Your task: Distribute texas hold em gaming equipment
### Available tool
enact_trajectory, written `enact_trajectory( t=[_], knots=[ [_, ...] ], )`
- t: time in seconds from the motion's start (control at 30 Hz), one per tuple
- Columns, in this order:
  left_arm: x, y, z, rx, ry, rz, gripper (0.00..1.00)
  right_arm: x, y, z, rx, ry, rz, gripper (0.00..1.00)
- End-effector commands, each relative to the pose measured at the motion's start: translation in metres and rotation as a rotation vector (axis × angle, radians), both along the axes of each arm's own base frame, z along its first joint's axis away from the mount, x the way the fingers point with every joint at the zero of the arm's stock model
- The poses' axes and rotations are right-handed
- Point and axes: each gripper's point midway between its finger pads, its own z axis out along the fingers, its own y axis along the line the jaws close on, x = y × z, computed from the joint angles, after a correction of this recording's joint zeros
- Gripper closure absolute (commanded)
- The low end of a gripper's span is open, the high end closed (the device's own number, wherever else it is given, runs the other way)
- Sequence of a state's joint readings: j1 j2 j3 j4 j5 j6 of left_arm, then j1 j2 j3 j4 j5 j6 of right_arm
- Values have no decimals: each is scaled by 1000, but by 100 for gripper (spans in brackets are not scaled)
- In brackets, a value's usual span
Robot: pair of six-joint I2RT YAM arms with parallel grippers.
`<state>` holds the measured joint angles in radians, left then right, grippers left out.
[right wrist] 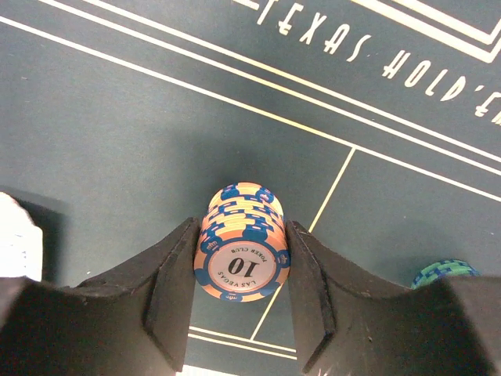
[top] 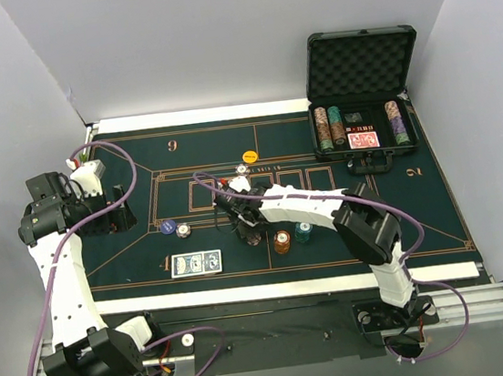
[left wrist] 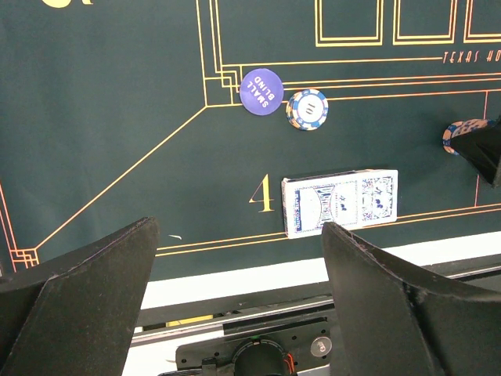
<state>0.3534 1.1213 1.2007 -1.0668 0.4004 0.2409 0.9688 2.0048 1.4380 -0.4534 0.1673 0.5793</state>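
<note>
- Green felt poker surface [top: 120, 167], grey walls around it, open black case [top: 360, 64] at the far right.
- Right fingers [right wrist: 182, 282] pinching an orange chip stack [right wrist: 241, 247] standing on the felt near the middle; a teal stack [right wrist: 445, 272] close beside.
- Left fingers [left wrist: 368, 274] spread wide, holding nothing, above the near-left edge.
- Blue-backed cards [left wrist: 340, 202] lie flat by the gold "4".
- Purple disc [left wrist: 261, 92] just beside a blue-white chip [left wrist: 307, 110].

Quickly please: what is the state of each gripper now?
Left gripper: open, holding nothing.
Right gripper: closed on the orange chip stack.
</note>
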Motion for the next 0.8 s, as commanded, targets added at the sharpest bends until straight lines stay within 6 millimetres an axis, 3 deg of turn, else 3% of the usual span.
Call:
enact_trajectory(
  t=[0.0, 0.2, 0.33, 0.47, 0.57, 0.77],
  knots=[
    [-1, 2, 8, 19, -34, -1, 4, 10, -2, 51, 79, -59, -33, 95],
    [-2, 3, 7, 27, -30, 0, 4, 22, -26, 77, 88, -99, -86, 96],
    [-2, 3, 8, 27, -30, -2, 4, 35, -68, 91, 90, -120, -180, 96],
    [-2, 3, 9, 28, -35, -4, 4, 49, -126, 89, 67, -121, -320, 96],
    [-1, 3, 9, 26, -34, -2, 4, 47, -160, 78, 41, -99, -396, 97],
    [1, 2, 9, 15, -32, -5, 4, 47, -196, 55, 10, -66, -481, 97]
  ],
)
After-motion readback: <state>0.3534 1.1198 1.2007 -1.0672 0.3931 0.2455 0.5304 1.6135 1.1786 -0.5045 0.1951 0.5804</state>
